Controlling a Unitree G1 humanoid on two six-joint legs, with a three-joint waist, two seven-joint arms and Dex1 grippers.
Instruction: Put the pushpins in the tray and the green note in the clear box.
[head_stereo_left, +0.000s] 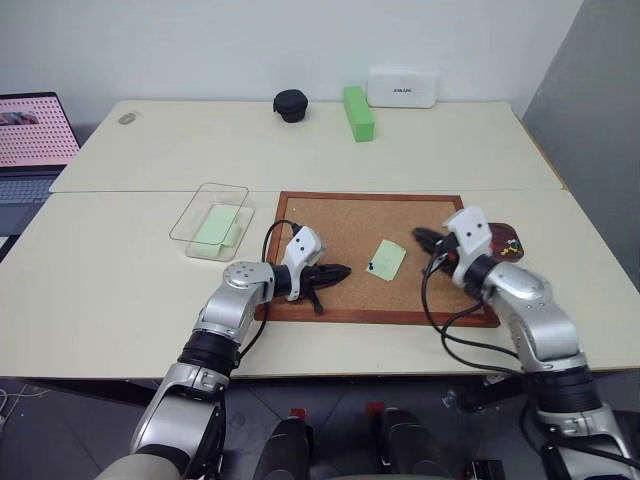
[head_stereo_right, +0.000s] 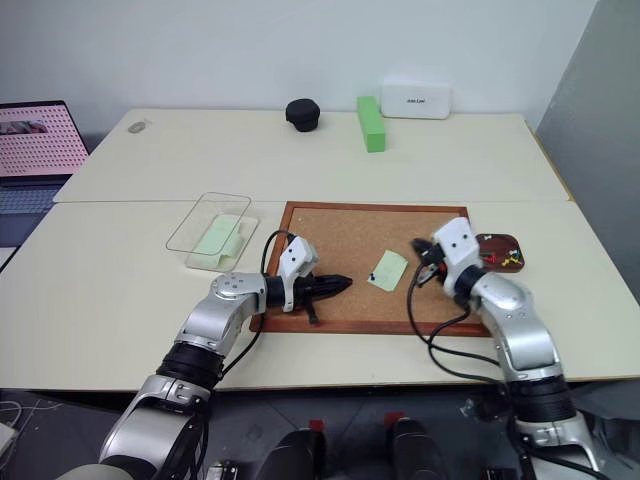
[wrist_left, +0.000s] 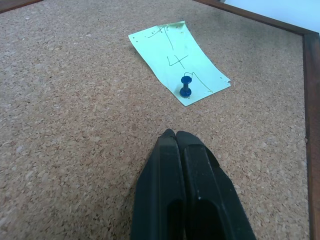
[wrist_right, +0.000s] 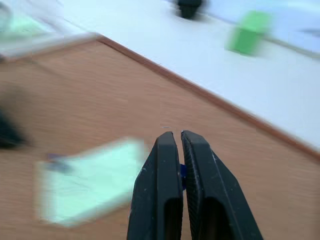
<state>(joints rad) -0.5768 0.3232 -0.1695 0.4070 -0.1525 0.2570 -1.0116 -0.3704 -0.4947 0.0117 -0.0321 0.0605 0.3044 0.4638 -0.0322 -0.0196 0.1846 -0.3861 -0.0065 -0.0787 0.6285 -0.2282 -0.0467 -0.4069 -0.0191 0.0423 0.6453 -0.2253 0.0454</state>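
The green note (head_stereo_left: 388, 259) lies on the corkboard (head_stereo_left: 340, 215), held down by a blue pushpin (wrist_left: 186, 87) at its near corner. My left gripper (head_stereo_left: 343, 270) rests shut and empty on the cork, just left of the note. To the note's right, my right gripper (head_stereo_left: 418, 236) hovers over the board, shut on a small blue pushpin (wrist_right: 183, 171) that peeks out between its fingers. The dark red-brown tray (head_stereo_right: 497, 238) sits off the board's right edge with several coloured pushpins (head_stereo_right: 508, 260) in it. Left of the board, the clear box (head_stereo_left: 190, 222) contains a pale green slip (head_stereo_left: 215, 228).
Along the table's far side stand a bright green block (head_stereo_left: 357, 112), a white case (head_stereo_left: 401, 88) and a black round object (head_stereo_left: 290, 105). A laptop (head_stereo_left: 30, 140) sits at the far left. The table's right edge runs close beside the tray.
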